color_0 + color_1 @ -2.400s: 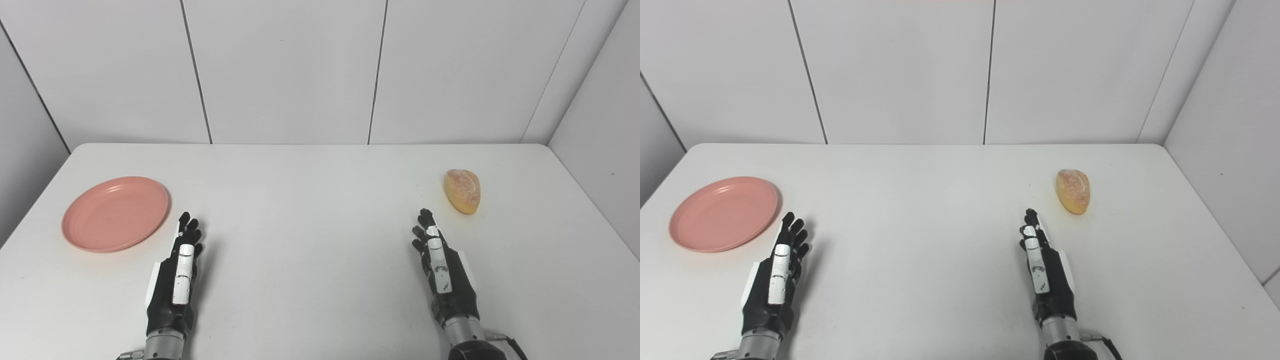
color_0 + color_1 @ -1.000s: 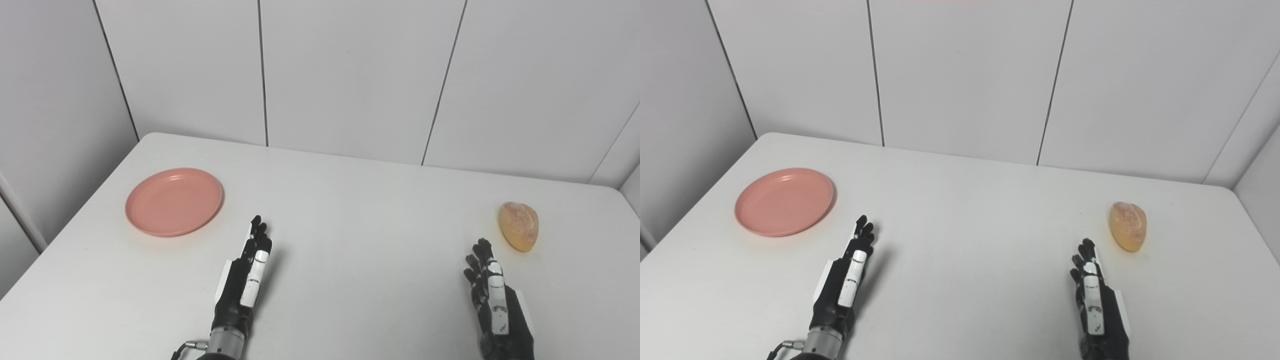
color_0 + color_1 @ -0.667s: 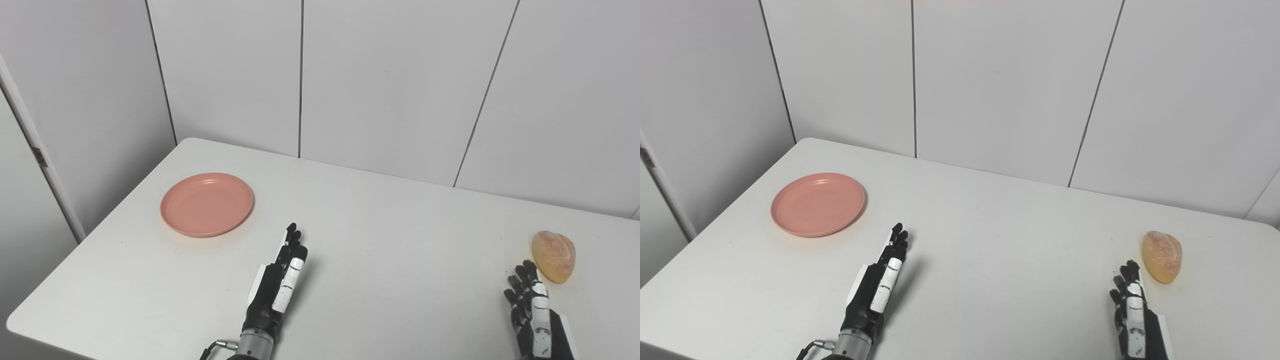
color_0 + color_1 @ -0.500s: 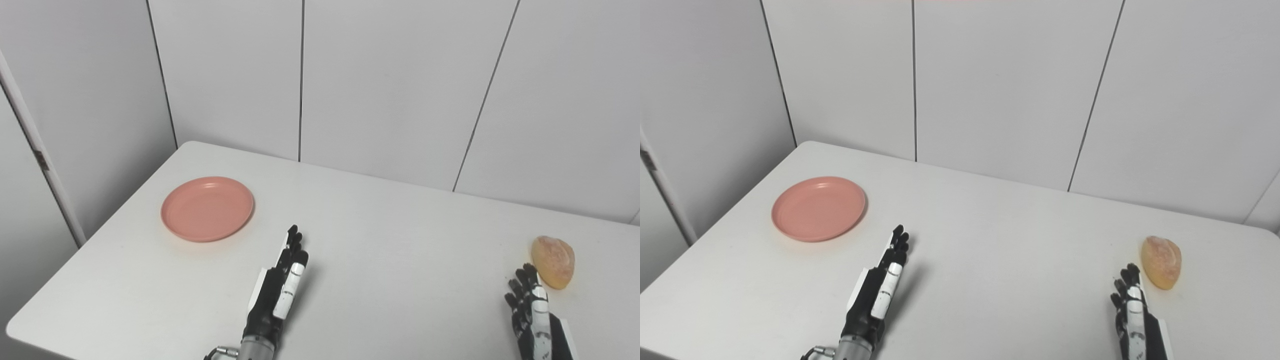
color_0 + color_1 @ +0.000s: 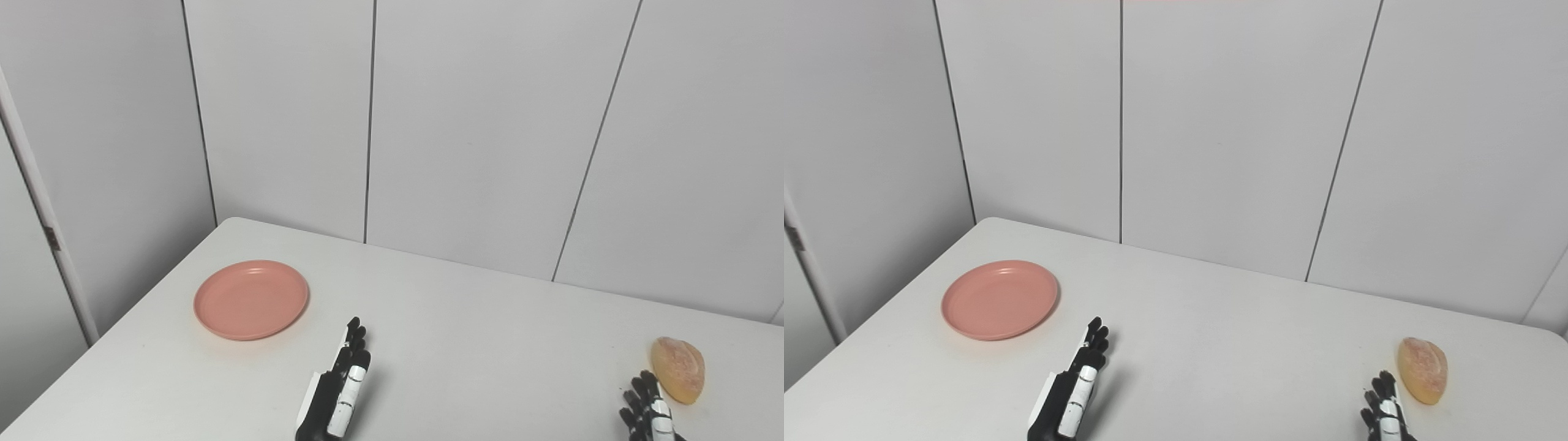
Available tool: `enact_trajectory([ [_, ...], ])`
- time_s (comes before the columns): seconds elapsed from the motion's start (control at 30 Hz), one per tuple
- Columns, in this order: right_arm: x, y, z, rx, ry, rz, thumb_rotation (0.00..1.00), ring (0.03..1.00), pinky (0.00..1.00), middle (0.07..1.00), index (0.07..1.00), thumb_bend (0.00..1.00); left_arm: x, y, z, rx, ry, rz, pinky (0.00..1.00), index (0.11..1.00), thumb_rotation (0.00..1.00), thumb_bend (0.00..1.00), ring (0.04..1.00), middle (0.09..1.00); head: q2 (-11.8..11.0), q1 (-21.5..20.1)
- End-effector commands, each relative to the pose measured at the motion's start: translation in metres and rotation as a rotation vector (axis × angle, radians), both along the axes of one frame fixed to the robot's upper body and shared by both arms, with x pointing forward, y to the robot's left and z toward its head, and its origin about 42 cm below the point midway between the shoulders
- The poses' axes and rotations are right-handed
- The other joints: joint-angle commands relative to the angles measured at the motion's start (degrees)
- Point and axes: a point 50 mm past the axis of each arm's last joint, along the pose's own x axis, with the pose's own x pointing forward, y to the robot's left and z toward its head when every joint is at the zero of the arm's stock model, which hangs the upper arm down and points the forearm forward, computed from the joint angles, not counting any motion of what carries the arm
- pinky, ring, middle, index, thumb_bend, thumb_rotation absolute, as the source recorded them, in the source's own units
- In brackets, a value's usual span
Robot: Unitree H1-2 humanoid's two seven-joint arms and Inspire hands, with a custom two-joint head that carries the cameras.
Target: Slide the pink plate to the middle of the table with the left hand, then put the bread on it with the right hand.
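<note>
Sitting bare, pink plate [image 5: 251,299]; bread [image 5: 677,369] apart; left hand [image 5: 337,392], right hand [image 5: 649,411] both outstretched, holding nothing.

View shifted: camera turned left and tilted up.
No item displaced; right hand [image 5: 650,416] now cut off at the picture's bottom edge.

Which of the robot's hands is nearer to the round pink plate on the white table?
The left hand. It lies just right of and nearer the camera than the round pink plate, not touching it. The right hand is far across the table, beside the bread.
</note>
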Motion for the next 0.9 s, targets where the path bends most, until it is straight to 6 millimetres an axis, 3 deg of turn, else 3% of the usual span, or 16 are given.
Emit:
enact_trajectory([
  [0.0, -0.013, 0.004, -0.016, 0.013, 0.029, -0.004, 1.00, 0.994, 1.00, 1.000, 0.993, 0.70, 0.009, 0.000, 0.008, -0.028, -0.036, -0.013, 1.00, 1.000, 0.97, 0.73, 0.967, 0.965, 0.10, -0.23],
  [0.17, -0.013, 0.009, -0.015, 0.013, 0.030, 0.005, 1.00, 0.991, 1.00, 1.000, 0.988, 0.70, 0.027, 0.013, 0.043, -0.043, -0.142, -0.019, 1.00, 0.993, 0.95, 0.74, 0.940, 0.952, 0.35, -0.61],
  [0.3, -0.013, 0.010, -0.015, 0.013, 0.031, 0.002, 1.00, 0.984, 1.00, 1.000, 0.988, 0.71, 0.045, 0.027, 0.083, -0.020, -0.230, -0.017, 0.92, 0.976, 0.93, 0.77, 0.923, 0.941, 0.43, -0.63],
  [0.47, -0.014, 0.012, -0.015, 0.018, 0.033, 0.005, 1.00, 0.981, 1.00, 1.000, 0.986, 0.71, 0.067, 0.054, 0.125, 0.014, -0.313, -0.013, 0.95, 0.972, 0.92, 0.78, 0.920, 0.933, 0.48, -0.82],
  [0.63, -0.014, 0.011, -0.015, 0.018, 0.038, 0.007, 1.00, 0.979, 1.00, 1.000, 0.987, 0.70, 0.085, 0.081, 0.147, 0.063, -0.385, 0.005, 0.85, 0.879, 0.91, 0.87, 0.862, 0.872, 0.45, -0.87],
  [0.87, -0.014, 0.011, -0.015, 0.011, 0.043, 0.009, 1.00, 0.980, 1.00, 1.000, 0.989, 0.69, 0.105, 0.118, 0.172, 0.172, -0.468, 0.080, 0.83, 0.884, 0.94, 0.93, 0.849, 0.879, 0.49, -0.91],
])
